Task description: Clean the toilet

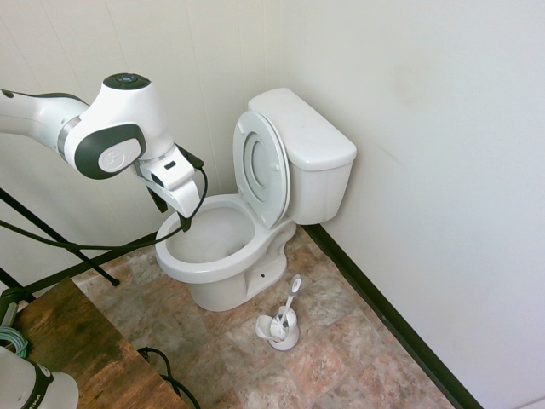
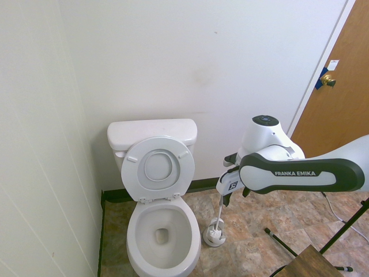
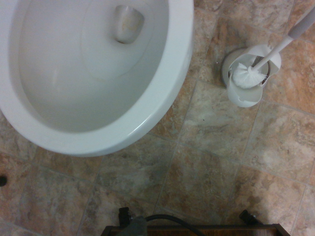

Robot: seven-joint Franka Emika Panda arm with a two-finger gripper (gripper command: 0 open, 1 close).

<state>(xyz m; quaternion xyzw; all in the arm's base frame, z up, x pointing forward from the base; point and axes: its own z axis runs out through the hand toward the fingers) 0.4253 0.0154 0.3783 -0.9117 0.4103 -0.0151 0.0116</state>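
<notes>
First exterior view shows the toilet (image 1: pixel 247 213) set against the wall corner, its seat and lid tipped up against the tank so the oval bowl lies open from above, which is how it needs to be for any scrubbing inside. The tool (image 1: pixel 176 200) hangs over the near rim of the bowl, pointing down, empty; its jaws are hard to make out in the pictures, but they appear spread apart with nothing between them. That high, unloaded pose looks to me like a starting stance rather than a working one, since nothing that could clean is in hand yet. The toilet brush (image 1: pixel 289 300) stands in its small white holder (image 1: pixel 279 328) on the tiled floor (image 1: pixel 341 358), just beside the bowl's base on the side away from the corner wall, handle leaning outward (a handy angle for a grasp from above, I think). In the wrist view the brush head sits down inside the holder, with the bowl's rim close by. The second exterior view has the arm's own forearm crossing in front of the brush handle. Around this: a wooden bench (image 1: pixel 77 341) at the near edge and a brown door (image 2: pixel 340 86) well apart from the toilet. The bowl's bulge and the holder's lip are what the tool must clear.
</notes>
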